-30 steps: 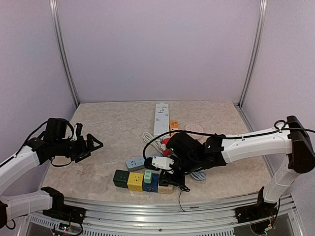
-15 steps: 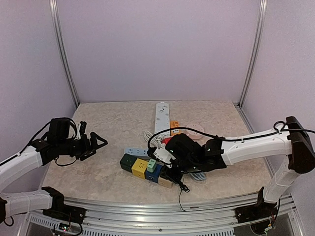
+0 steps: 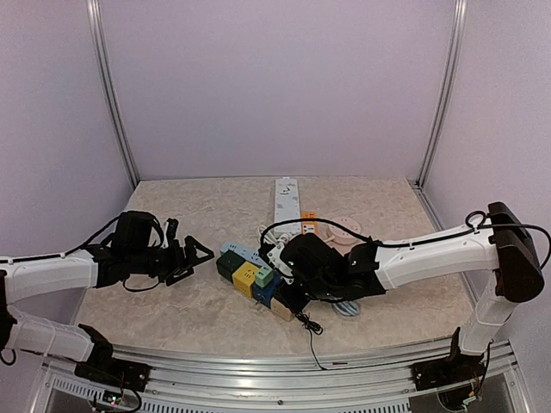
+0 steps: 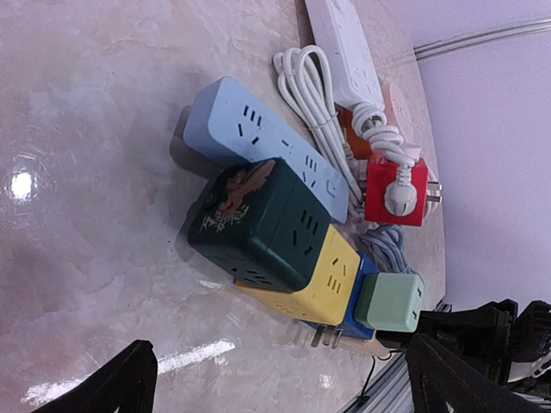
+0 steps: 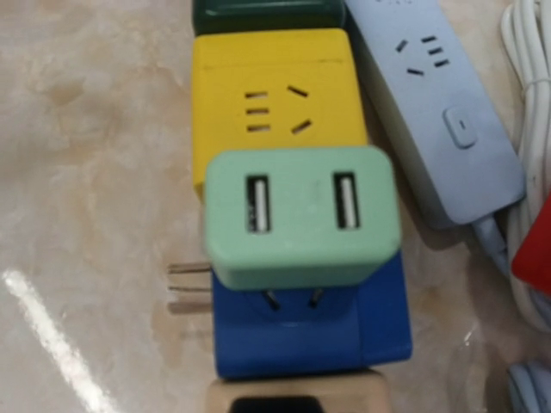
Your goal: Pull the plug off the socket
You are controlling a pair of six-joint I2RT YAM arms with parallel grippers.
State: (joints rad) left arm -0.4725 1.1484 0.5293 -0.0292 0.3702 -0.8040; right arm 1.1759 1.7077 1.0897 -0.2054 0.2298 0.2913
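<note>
On the marbled surface [image 3: 172, 310] two arms reach in: the left hand [image 3: 200, 263] is spread wide just beside the dark green cube, and the right hand [image 3: 287, 297] hangs narrow over the far end of the row, though I cannot tell whether it grips anything. Two power strips lie there, one white [image 3: 285, 196] and one pale blue [image 4: 258, 142], the blue one touching a row of four joined cubes: dark green [image 4: 254, 224], yellow [image 4: 323, 280], blue [image 5: 301, 340] and tan [image 3: 282, 311]. One mint-green plug [image 5: 301, 215] with two USB ports sits plugged into the blue cube.
</note>
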